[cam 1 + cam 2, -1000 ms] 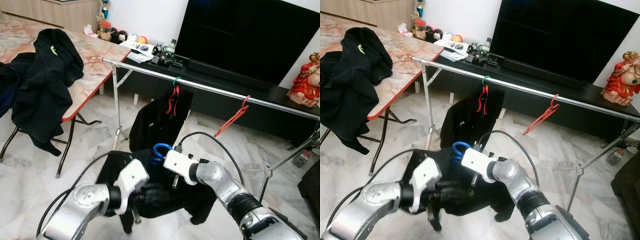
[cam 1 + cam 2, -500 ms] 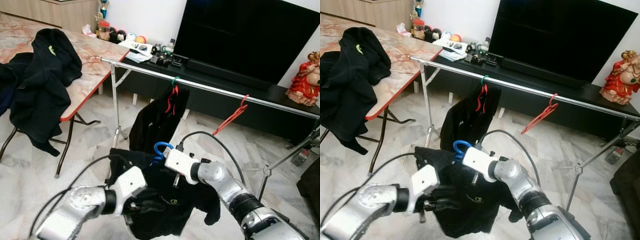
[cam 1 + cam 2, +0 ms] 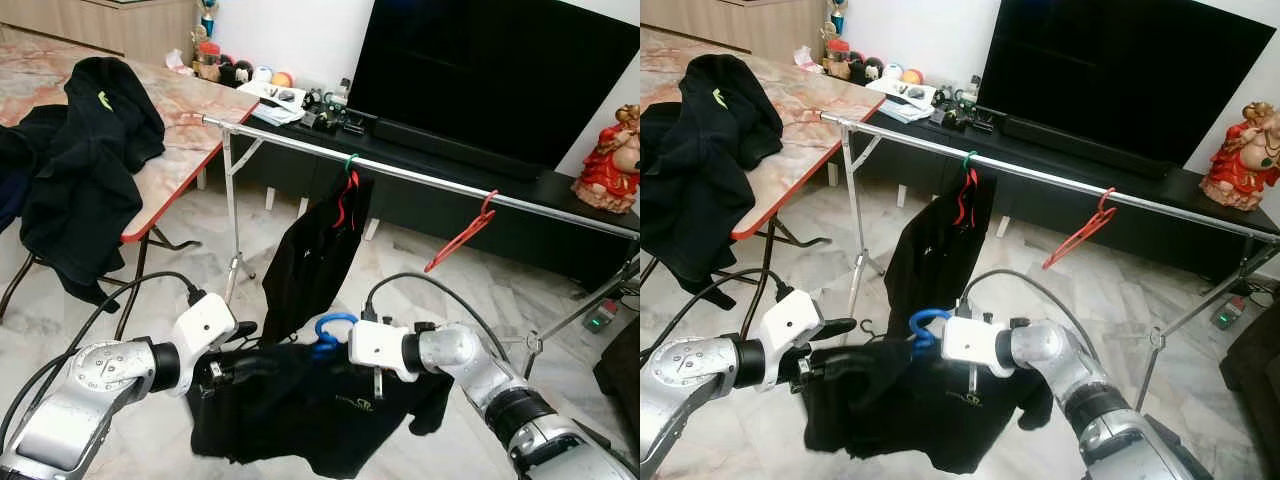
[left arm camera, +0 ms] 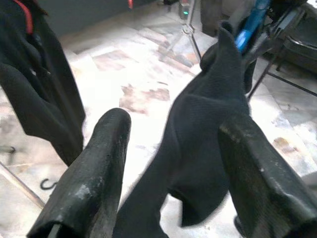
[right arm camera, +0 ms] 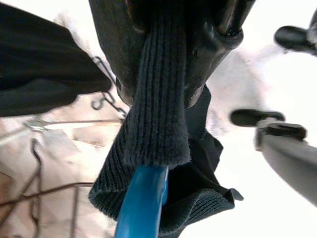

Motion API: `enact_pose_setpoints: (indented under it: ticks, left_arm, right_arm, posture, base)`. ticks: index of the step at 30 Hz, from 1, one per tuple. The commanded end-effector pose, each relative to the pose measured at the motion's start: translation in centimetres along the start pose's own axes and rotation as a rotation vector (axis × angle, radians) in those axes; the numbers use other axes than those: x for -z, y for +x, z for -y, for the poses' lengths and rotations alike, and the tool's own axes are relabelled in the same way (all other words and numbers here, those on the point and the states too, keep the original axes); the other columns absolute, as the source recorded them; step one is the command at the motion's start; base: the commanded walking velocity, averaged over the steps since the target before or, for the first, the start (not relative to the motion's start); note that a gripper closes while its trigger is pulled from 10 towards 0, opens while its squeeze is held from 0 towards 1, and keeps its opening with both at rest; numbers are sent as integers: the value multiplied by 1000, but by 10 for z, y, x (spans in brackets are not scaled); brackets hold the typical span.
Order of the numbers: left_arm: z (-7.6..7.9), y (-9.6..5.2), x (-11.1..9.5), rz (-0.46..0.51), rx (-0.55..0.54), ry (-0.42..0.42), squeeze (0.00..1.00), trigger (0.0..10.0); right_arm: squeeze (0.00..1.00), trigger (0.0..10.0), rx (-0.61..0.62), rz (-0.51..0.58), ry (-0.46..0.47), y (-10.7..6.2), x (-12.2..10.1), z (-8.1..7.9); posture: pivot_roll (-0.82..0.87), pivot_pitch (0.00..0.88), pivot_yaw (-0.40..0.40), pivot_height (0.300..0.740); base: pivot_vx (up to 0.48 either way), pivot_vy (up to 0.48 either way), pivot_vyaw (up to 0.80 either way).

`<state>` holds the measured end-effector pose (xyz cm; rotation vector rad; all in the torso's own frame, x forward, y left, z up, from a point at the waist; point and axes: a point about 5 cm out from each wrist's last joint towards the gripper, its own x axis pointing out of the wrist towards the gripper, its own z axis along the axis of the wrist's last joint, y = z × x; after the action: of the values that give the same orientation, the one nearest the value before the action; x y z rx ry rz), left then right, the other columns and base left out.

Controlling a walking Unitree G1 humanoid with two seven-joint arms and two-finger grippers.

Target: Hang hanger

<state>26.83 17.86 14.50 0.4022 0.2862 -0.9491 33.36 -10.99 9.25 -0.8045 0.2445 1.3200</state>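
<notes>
Right gripper [image 5: 171, 29] clamped the black shirt's [image 3: 300, 415] ribbed collar over the blue hanger [image 3: 328, 331]. Left gripper [image 4: 173, 163], fingers apart, straddled the shirt's shoulder to the left. Beyond both: rail [image 3: 420, 178] with a hung black garment [image 3: 315, 255] and red hanger [image 3: 462, 236].
</notes>
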Motion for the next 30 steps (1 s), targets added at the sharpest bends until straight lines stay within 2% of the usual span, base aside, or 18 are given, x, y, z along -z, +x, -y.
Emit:
enact_pose_setpoints:
  ticks: [1, 6, 8, 9, 10, 19, 20, 21, 30]
  left_arm:
    - [6, 8, -6, 22, 46, 25, 1000, 10000]
    - [5, 14, -4, 7, 47, 55, 1000, 10000]
    - [7, 16, -1, -6, 72, 34, 1000, 10000]
    - [10, 16, 0, -10, 102, 16, 878, 10000]
    - [19, 18, 4, -31, 175, 1, 0, 10000]
    - [21, 20, 5, -40, 184, 7, 0, 10000]
    - [21, 30, 6, -32, 169, 3, 0, 10000]
    - [22, 33, 6, -30, 166, 1, 0, 10000]
    - [30, 47, 5, -7, 194, -19, 0, 10000]
  right_arm:
    - [0, 0, 6, 31, -31, -9, -4, 5]
    - [0, 0, -35, 65, -54, -11, -7, 4]
    - [0, 0, -41, 72, -58, -11, -9, 3]
    - [0, 0, -48, 78, -61, -10, -9, 3]
    - [0, 0, -54, 88, -67, -10, -11, 2]
    - [0, 0, -61, 94, -71, -9, -12, 1]
    - [0, 0, -76, 119, -94, -9, -18, 2]
    - [0, 0, -82, 129, -101, -9, -20, 2]
    - [0, 0, -111, 186, -110, -7, -28, -2]
  posture:
    - [237, 0, -217, 740]
    - [224, 0, -210, 740]
    - [222, 0, -209, 740]
    - [220, 0, -207, 740]
    - [219, 0, -207, 740]
    - [219, 0, -206, 740]
    - [213, 0, -205, 740]
    - [213, 0, -206, 740]
    - [211, 0, -204, 740]
  base:
    - [0, 0, 0]
    - [0, 0, 0]
    - [0, 0, 0]
    - [0, 0, 0]
    - [0, 0, 0]
    - [0, 0, 0]
    - [0, 0, 0]
    - [0, 0, 0]
    - [0, 0, 0]
